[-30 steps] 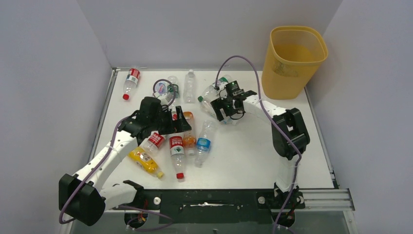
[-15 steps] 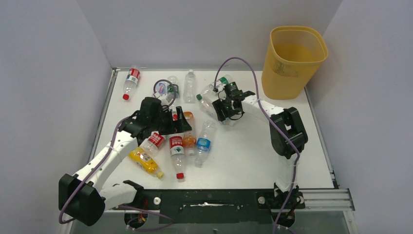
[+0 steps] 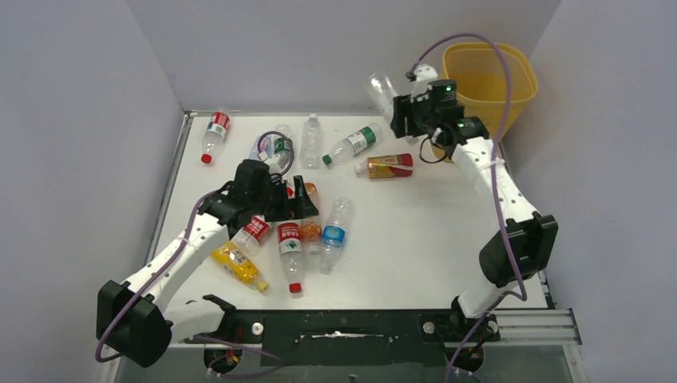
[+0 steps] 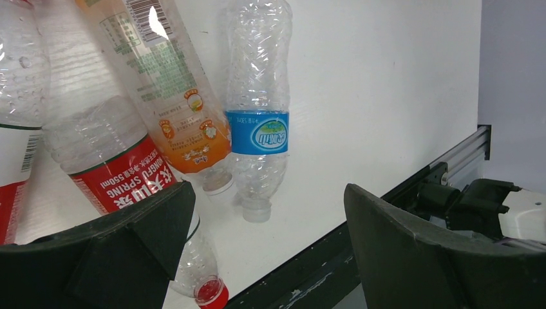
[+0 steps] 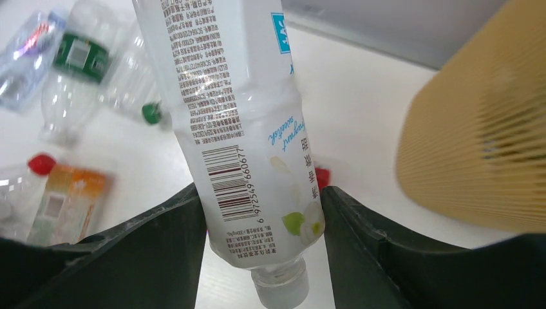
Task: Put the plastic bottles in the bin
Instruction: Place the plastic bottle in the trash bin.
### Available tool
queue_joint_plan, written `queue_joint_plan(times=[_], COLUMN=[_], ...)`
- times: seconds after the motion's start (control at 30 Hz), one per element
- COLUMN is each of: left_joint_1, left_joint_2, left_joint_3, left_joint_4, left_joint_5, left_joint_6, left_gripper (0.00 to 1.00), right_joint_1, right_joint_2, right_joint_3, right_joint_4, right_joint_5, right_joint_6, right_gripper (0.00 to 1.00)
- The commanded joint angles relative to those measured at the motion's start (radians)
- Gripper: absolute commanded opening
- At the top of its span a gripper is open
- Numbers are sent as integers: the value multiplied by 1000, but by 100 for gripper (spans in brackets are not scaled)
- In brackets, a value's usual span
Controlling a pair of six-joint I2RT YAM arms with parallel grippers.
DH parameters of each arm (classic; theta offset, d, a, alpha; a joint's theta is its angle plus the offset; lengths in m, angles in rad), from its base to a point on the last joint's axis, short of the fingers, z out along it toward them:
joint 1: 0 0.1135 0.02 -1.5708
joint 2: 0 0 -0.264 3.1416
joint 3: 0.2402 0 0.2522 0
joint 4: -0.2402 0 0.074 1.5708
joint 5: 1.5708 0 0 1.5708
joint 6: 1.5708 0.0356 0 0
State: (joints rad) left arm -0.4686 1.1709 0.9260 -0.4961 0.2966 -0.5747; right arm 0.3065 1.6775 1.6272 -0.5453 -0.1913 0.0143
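My right gripper (image 3: pixel 403 112) is shut on a clear plastic bottle with a white label (image 3: pixel 382 89), held high in the air just left of the yellow-orange bin (image 3: pixel 487 80). In the right wrist view both fingers press the bottle (image 5: pixel 238 129) near its neck, cap down, and the bin (image 5: pixel 476 141) fills the right side. My left gripper (image 3: pixel 302 199) hovers open over a cluster of bottles. Between its jaws (image 4: pixel 267 212) lie the capped ends of two bottles, with table around them. A blue-labelled bottle (image 4: pixel 257 129), an orange one (image 4: pixel 174 109) and a red-labelled one (image 4: pixel 122 174) lie just ahead.
More bottles lie on the white table (image 3: pixel 415 239): a red-labelled one (image 3: pixel 214 132) at the far left, a clear one (image 3: pixel 311 140), a green-labelled one (image 3: pixel 351 145), a red-and-gold one (image 3: pixel 386 165) and a yellow one (image 3: pixel 237 263). Grey walls enclose the table.
The right gripper closed on the white-labelled bottle and lifted it up and back towards the bin. The red-and-gold bottle is now uncovered. The left arm has stayed still.
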Motion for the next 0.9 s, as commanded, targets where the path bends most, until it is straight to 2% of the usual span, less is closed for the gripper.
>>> queue_joint_plan(times=[0.0,0.2,0.47,0.87], left_joint_1=[-19,-41,-69,-83], left_joint_2=[8,22,27,39], left_joint_3=[2,4,-1,16], left_joint_4=[67,76,78,73], left_joint_5=[14,10,6,0], left_joint_6=[-10,-15,-24,-24], left_gripper=[88,88,88,88], right_joint_1=[-75,-200,-402,-531], right_joint_2=[-90,-95,-57,91], right_joint_3=[126,243,312,454], right_joint_4=[44,105,181,222], right_joint_5=[62,146,38,-44], right_joint_6=[57,136,271,311], right_gripper=[38,38,37,42])
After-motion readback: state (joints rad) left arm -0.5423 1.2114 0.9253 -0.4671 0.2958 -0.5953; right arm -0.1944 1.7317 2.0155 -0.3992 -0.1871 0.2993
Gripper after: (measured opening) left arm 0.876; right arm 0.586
